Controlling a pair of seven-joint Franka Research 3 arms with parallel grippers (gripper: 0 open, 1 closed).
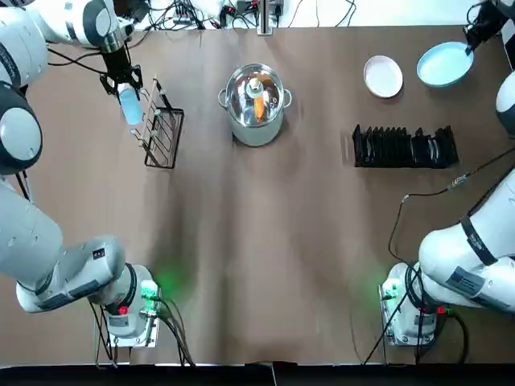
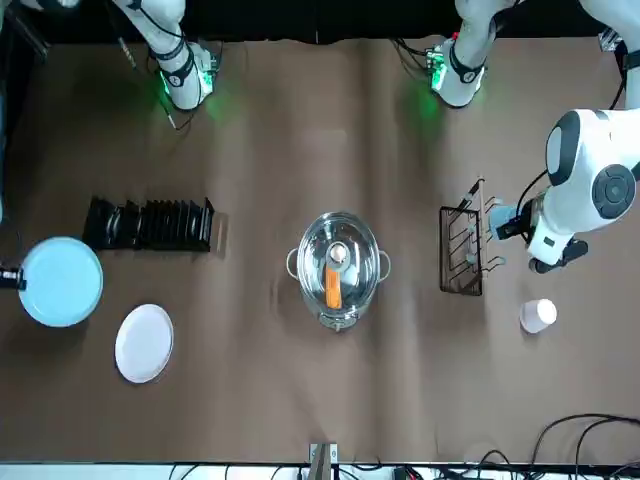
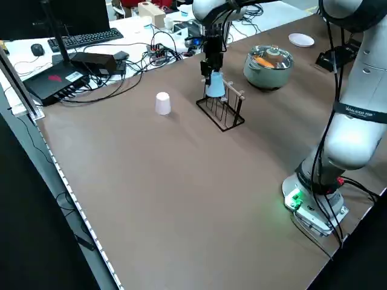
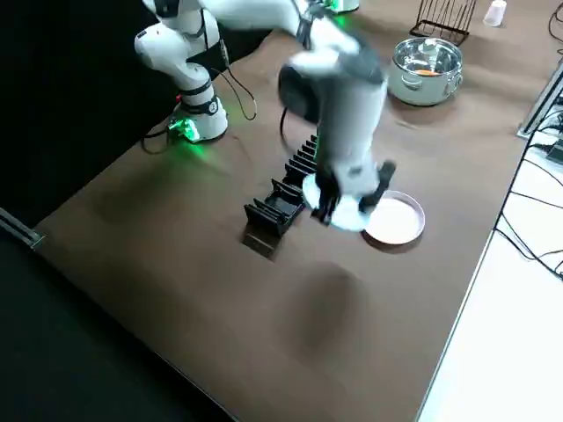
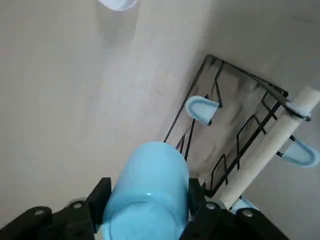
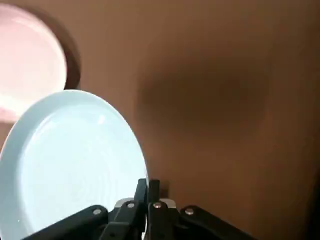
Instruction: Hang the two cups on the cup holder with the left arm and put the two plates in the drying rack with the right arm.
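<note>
At the holder, left hand (image 5: 145, 200) grips 1 cup (image 5: 147, 195); right hand (image 6: 148, 187) pinches 1 plate (image 6: 75, 160).

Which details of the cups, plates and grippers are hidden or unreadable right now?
- Left gripper, left wrist view: the near end of the blue cup runs off the bottom edge.
- White cup, left wrist view: mostly cut off by the top edge.
- White plate, right wrist view: cut by the left edge, partly covered by the blue plate.
- Right gripper, right side view: blurred, and it covers part of the blue plate.
</note>
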